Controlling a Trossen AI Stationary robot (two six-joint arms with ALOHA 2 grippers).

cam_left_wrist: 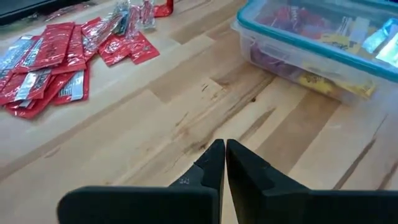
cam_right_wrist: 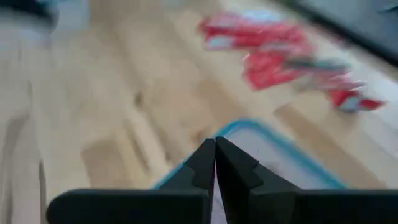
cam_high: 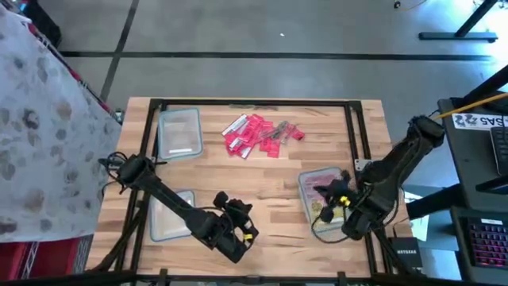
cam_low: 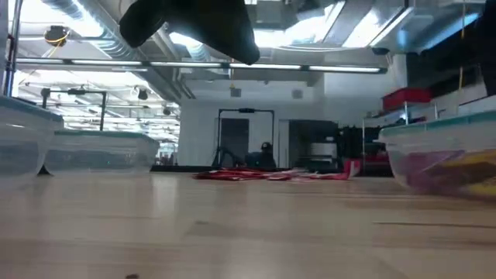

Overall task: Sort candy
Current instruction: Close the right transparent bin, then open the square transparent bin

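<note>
Wooden table [cam_high: 262, 171], seen from above: two dark arms, three clear tubs, one loose heap of candy.

Candy heap [cam_high: 260, 135] lies on the far middle of the table, mostly red wrappers with a few silvery ones mixed in; individual pieces overlap too much to count. From the left wrist the same heap [cam_left_wrist: 68, 59] shows as flat red packets fanned out, some clear-and-silver ones among them.

Tubs, counted: one far left [cam_high: 179, 132], one near left [cam_high: 171, 216] partly under the left arm, one on the right [cam_high: 321, 199]. The right tub [cam_left_wrist: 323, 46] has a teal rim and already holds red, yellow and purple pieces. The two left tubs look empty.

Left gripper [cam_left_wrist: 224, 163] hovers over bare wood at the near middle, between the near-left tub and the right tub; its fingers are pressed together, nothing between them.

Right gripper [cam_right_wrist: 215, 163] hangs over the right tub's rim, fingers closed tight, holding nothing.
</note>
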